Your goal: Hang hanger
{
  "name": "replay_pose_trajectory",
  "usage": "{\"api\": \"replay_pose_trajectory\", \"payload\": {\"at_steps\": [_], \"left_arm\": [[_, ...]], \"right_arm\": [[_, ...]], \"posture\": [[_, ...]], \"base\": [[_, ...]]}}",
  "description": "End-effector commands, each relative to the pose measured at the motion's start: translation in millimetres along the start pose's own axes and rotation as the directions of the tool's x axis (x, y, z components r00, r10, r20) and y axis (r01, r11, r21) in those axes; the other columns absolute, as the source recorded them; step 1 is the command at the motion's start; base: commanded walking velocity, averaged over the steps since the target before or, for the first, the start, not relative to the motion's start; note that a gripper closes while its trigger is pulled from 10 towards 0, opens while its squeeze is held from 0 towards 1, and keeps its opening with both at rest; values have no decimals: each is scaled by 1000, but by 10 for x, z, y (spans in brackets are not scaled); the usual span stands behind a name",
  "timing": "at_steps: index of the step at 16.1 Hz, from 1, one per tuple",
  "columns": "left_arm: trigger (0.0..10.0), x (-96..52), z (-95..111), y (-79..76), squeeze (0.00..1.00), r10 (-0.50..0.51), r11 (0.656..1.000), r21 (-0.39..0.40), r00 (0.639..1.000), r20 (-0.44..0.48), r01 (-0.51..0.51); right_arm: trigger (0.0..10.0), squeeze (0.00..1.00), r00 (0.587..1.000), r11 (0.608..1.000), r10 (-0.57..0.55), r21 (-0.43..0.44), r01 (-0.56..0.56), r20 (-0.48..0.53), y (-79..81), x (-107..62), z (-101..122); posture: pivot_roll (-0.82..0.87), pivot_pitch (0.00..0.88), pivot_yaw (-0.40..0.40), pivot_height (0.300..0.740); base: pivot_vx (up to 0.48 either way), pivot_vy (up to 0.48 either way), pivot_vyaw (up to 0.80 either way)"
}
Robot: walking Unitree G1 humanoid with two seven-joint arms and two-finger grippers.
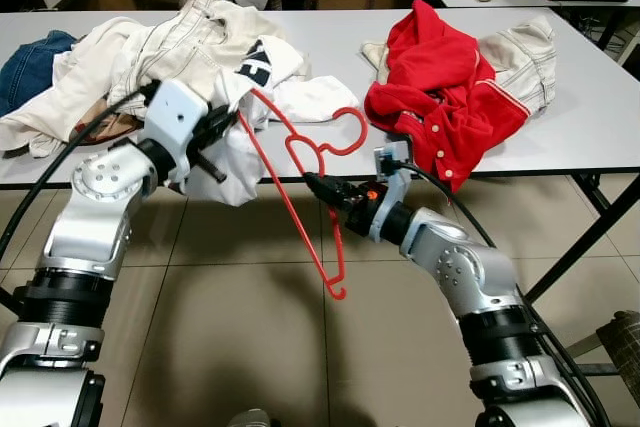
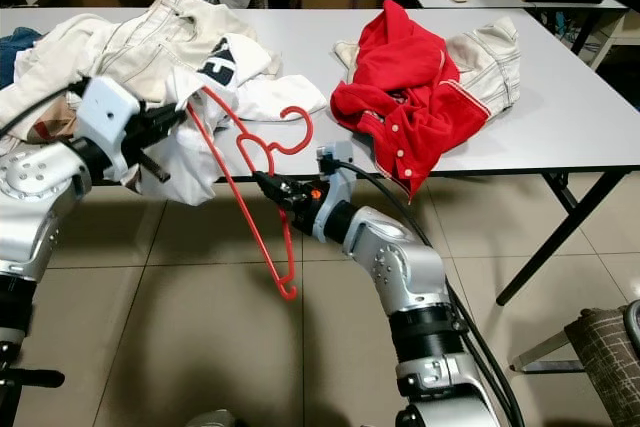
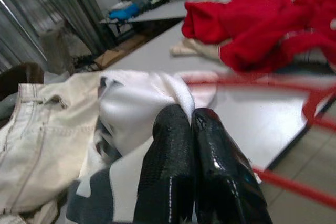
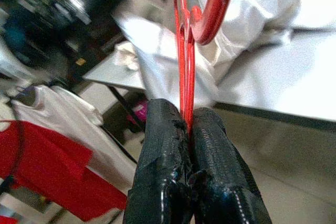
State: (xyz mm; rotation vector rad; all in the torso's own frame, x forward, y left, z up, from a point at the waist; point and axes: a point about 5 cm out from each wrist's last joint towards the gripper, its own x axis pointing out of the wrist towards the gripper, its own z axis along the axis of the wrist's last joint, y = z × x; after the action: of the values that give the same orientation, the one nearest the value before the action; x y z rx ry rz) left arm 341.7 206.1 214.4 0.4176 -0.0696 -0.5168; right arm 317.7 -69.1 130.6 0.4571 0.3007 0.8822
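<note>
both silver arms fill the near ground, so i start with my right claw (image 1: 318,185): its two black fingers are pressed together on the thin red wire of the hanger (image 1: 300,182), and the right wrist view shows the wire pinched right between the pads (image 4: 168,129). my left claw (image 1: 228,119) is likewise closed, its fingers (image 3: 173,150) clamped on a fold of the white garment (image 1: 235,142) that droops off the front edge of the bench (image 1: 600,142).

outward from the right claw, the hanger runs both ways. its long axis is steeply tilted: the upper end rises toward the left claw and vanishes into the white cloth, the lower end drops below the bench edge and finishes in a small curl (image 1: 338,290) over the tiled floor (image 1: 250,327). the hook (image 1: 345,132) curls away from the claw, up over the bench edge, opening roughly toward the white garment.

my read: the upper arm of the hanger is already at or inside the white garment, and the right claw has the grip near the neck, so it is the arm that steers. the coming move turns on that diagonal axis lining up with the cloth the left claw holds taut.

further out lie a cream jacket (image 1: 150,47) and blue denim (image 1: 30,62).
</note>
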Motion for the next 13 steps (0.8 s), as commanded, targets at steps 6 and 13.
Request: {"api": "replay_pose_trajectory", "payload": {"at_steps": [6,13], "left_arm": [[0,-30,238,29,0,-39,999,12,998,58,38],[0,-200,80,-166,0,-217,970,86,971,-104,226]], "right_arm": [[10000,0,980,984,-171,-74,164,-102,-186,-17,-87],[10000,0,990,986,-125,118,116,69,-124,72,112]], "posture": [[15,0,35,740],[32,0,16,740]], "base": [[0,0,0],[0,0,0]]}}
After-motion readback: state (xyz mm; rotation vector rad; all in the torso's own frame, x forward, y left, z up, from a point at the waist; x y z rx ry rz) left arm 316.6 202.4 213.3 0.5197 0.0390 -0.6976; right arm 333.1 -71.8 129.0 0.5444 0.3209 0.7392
